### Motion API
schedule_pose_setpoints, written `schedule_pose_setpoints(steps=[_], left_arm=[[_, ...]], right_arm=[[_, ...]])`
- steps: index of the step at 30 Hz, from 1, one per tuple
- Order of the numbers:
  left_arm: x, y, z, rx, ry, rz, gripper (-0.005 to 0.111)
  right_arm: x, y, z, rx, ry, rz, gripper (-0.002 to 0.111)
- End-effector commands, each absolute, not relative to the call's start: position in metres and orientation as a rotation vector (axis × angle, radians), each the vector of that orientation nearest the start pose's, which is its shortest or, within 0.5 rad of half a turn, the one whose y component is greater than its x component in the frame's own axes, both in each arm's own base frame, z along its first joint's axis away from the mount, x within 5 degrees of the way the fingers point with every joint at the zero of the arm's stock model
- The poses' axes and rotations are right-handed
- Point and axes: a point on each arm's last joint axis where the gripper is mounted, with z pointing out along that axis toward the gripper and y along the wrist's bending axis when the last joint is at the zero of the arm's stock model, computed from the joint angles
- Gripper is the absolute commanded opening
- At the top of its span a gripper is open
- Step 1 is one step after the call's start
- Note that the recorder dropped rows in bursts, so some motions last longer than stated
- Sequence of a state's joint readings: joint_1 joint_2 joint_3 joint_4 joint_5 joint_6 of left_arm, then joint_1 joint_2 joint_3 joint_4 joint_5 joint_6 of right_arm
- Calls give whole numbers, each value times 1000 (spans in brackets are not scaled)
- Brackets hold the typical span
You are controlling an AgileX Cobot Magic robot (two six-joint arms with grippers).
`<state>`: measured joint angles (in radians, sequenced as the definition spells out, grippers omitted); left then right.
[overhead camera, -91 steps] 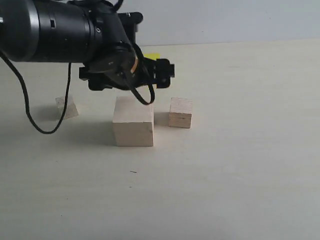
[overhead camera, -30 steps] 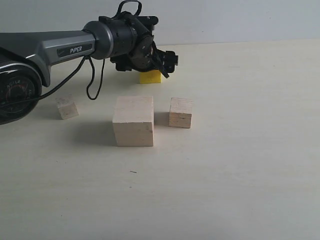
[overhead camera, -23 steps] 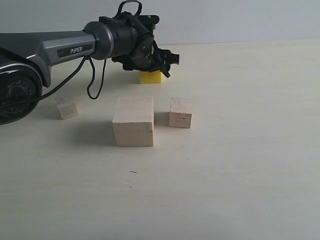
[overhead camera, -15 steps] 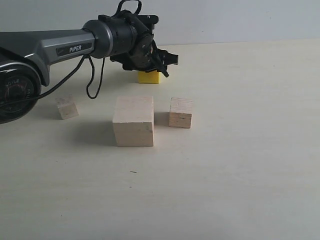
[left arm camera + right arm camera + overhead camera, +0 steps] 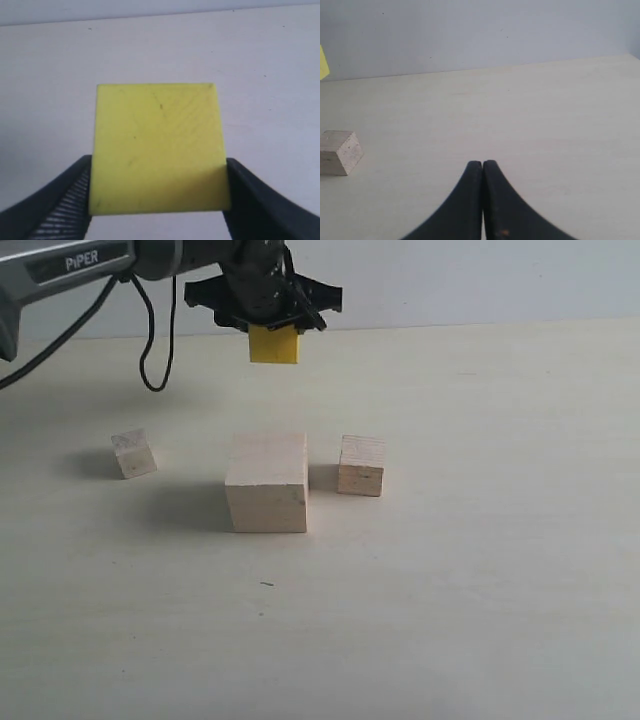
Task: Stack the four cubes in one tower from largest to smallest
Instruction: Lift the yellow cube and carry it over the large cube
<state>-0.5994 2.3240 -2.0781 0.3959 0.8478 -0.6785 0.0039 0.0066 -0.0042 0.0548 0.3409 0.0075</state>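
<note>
Up over the far side of the table [image 5: 480, 570], clear of the surface: yellow cube [image 5: 274, 343], pinched on two opposite faces by the left gripper [image 5: 157, 197], ribbed fingers [image 5: 65, 205] flush against its sides. Below and nearer the camera, large pale cube [image 5: 266, 482] resting alone, top bare; medium-small cube [image 5: 361, 465] just beside it on the right, parted by a narrow gap; smallest cube [image 5: 133, 453] well off to the left. Right gripper [image 5: 483, 167] away from the cubes, jaws pressed together on nothing. Step in hand, by judgement: carry yellow over the large cube and set down. To do well: centre over the top face, match edges to edges beneath, descend straight, release only once seated flat; mind the neighbouring cube on approach. Orientation: no long axis, being a cube; underside roughly level, one flat face toward the wrist camera, sides square to the fingers.
</note>
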Motion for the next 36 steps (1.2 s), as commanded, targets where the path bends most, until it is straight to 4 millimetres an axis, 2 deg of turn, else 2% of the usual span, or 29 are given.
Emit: schedule_pose_setpoints(steps=[1,5,10,14,20,29,36], left_arm=[[435,-266,244,84,2500,-71,4],[424,-265,263,76,2510,-64,4],[406,-273,281,106,2512,-58,4],[393,-280,285,142,2511,-33,4],[376,-278,294,137,2496,-17,4],[348,-258,293,100,2528,-24,4],[322,-244,280,78,2518,-111,4]], right_arm=[[54,1,183,35,1818,47,0],[54,1,183,35,1818,47,0],[54,1,183,35,1818,47,0],[54,1,183,35,1818,47,0],[54,1,183,33,1818,45,0],[54,1,183,33,1818,45,0],[54,1,183,33,1818,45,0]])
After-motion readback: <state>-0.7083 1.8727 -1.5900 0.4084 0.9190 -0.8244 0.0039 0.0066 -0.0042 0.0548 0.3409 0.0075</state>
